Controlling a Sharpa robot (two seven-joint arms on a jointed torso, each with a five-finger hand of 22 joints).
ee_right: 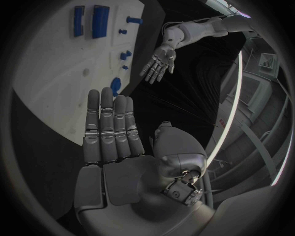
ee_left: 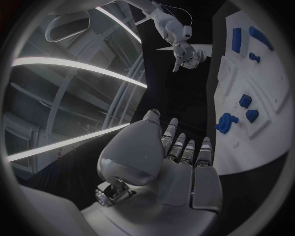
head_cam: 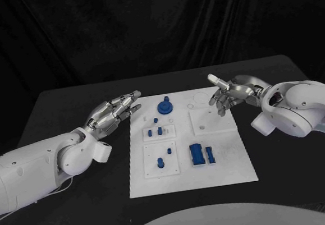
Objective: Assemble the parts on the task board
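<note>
Between the empty, spread left hand and right hand lies the task board.

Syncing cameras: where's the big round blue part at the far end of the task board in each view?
Head view: round blue part at the board's far end, between the two hands.
Left wrist view: same part on the board's edge, just beyond the left hand.
Right wrist view: it sits just past the right hand.
Shared landmark: the white task board.
</note>
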